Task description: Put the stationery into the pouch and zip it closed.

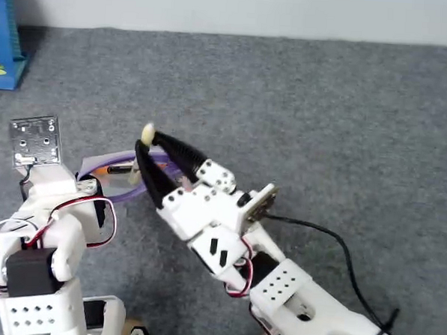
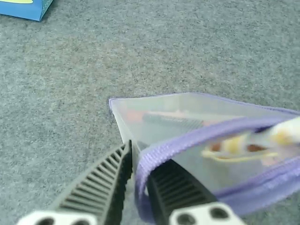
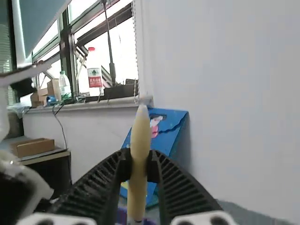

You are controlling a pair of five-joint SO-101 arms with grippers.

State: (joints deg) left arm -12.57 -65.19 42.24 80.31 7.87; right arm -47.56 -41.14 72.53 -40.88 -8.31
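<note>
A clear pouch (image 2: 187, 117) with a purple zipper edge (image 1: 104, 165) is held up over the grey carpet, with orange and dark stationery inside it. My left gripper (image 2: 133, 150) is shut on the pouch's purple rim at one corner and holds the mouth up. My right gripper (image 1: 145, 142) is shut on a cream pen (image 3: 139, 140), which stands up between the fingers (image 3: 112, 178). In the high view the pen's upper end (image 1: 146, 133) sticks out above the pouch. Its lower end (image 2: 281, 133) shows blurred at the pouch's mouth.
A blue box (image 1: 1, 43) stands at the far left edge of the carpet, by the white wall. A black cable (image 1: 339, 249) trails from the right arm. Grey carpet (image 1: 323, 128) spreads bare to the right and behind the pouch.
</note>
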